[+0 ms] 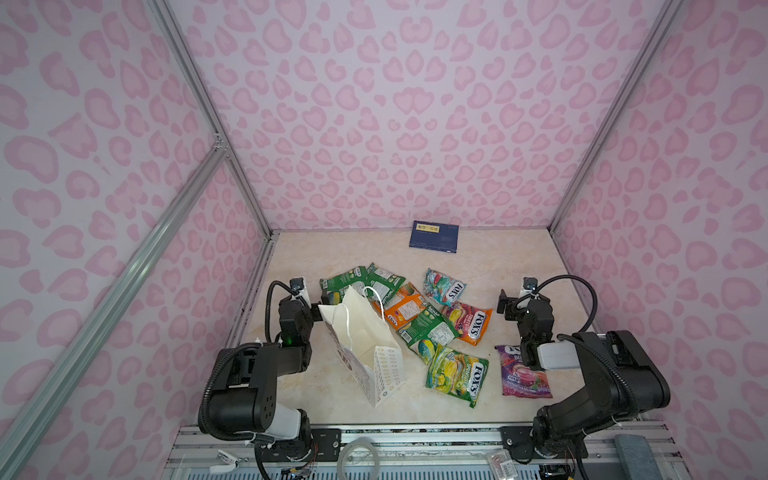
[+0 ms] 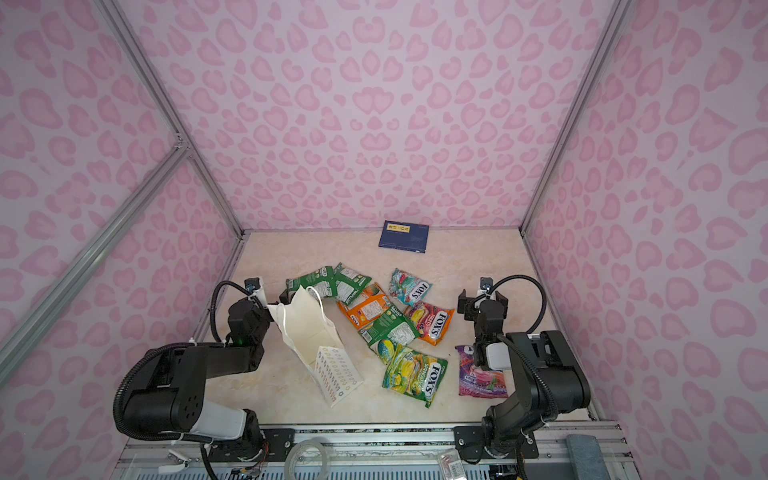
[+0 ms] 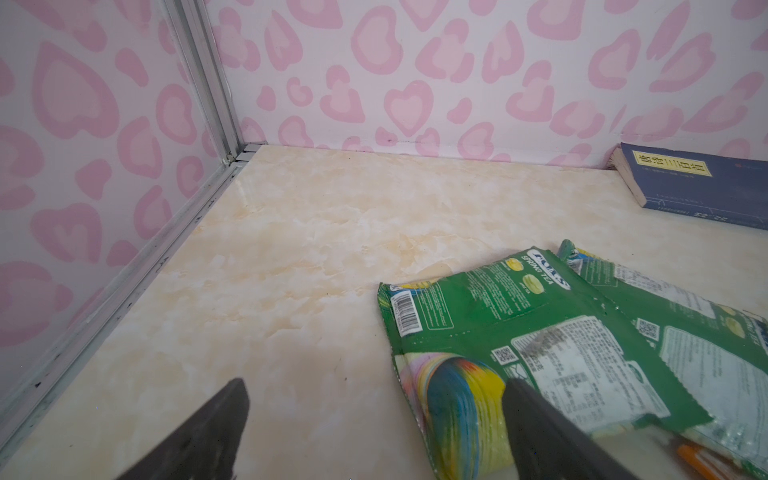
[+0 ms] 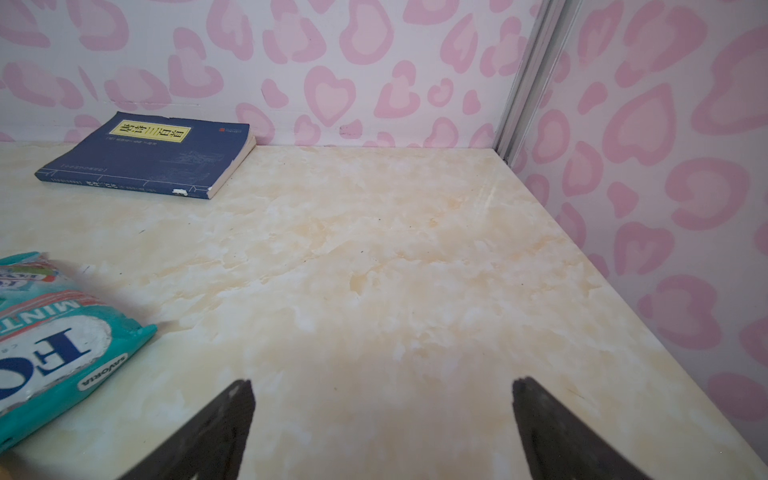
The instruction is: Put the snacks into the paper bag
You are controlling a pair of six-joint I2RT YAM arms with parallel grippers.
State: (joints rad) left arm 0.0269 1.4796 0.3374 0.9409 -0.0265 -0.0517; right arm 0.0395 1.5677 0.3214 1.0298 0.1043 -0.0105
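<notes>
— Snacks (image 1: 457,374)?
— Scattered flat on the table (image 1: 332,249), twelve to four o'clock of the open paper bag (image 1: 365,345).
— Jaws?
— Left gripper (image 3: 376,386) and right gripper (image 4: 382,384) both spread wide, holding nothing.

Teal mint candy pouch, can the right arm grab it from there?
Probably yes. The right gripper is open, and the teal mint pouch lies close beside it on the table, uncovered, with nothing between.
</notes>
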